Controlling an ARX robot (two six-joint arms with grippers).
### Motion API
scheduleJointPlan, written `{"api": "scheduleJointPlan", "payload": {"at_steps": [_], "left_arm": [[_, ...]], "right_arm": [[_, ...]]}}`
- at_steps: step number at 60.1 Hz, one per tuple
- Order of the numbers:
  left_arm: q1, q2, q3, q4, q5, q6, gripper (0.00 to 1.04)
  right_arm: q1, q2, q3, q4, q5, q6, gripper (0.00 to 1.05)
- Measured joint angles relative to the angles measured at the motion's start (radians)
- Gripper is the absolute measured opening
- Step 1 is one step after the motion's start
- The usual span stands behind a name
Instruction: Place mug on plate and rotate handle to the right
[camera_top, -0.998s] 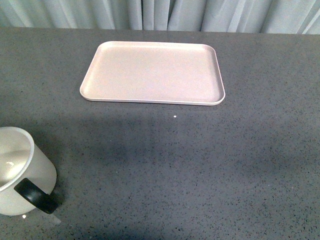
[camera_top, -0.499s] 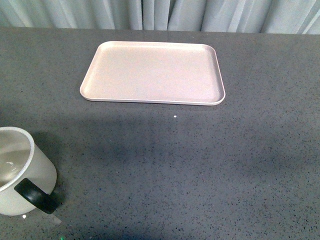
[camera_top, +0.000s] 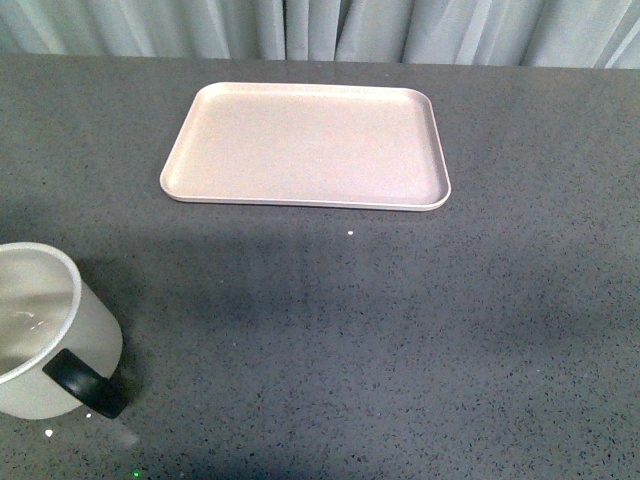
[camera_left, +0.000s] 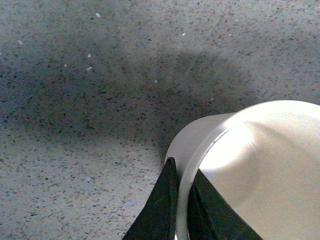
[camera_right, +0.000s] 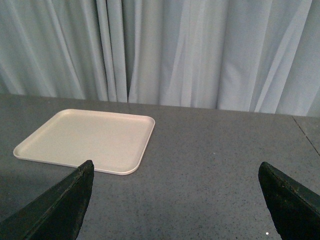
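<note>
The dark speckled counter (camera_top: 400, 330) carries the pale pink plate (camera_top: 305, 145) near the middle of its far edge. The white mug (camera_top: 45, 335) stands upright at the near left corner, well apart from the plate, with its black handle (camera_top: 85, 385) turned toward the near edge. The left pincer (camera_left: 183, 167) pinches the mug's rim, one finger inside and one outside. The right pincer (camera_right: 175, 165) is spread wide over the counter.

The mug (camera_top: 48, 338) front-left of the plate (camera_top: 305, 145)
</note>
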Motion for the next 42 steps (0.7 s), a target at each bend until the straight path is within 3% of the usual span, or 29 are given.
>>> {"api": "scheduleJointPlan", "payload": {"at_steps": [6, 18, 42], "left_arm": [[-0.037, 0.008, 0.044, -0.007, -0.002, -0.036, 0.02], [-0.176, 0.232, 0.396, -0.033, -0.017, -0.047, 0.02], [-0.291, 0.597, 0.942, -0.21, 0.008, 0.009, 0.02]], "right_arm": [[0.0, 0.0, 0.0, 0.0, 0.0, 0.0, 0.96], [0.0, 0.0, 0.0, 0.0, 0.0, 0.0, 0.96], [0.0, 0.0, 0.0, 0.0, 0.0, 0.0, 0.96]]}}
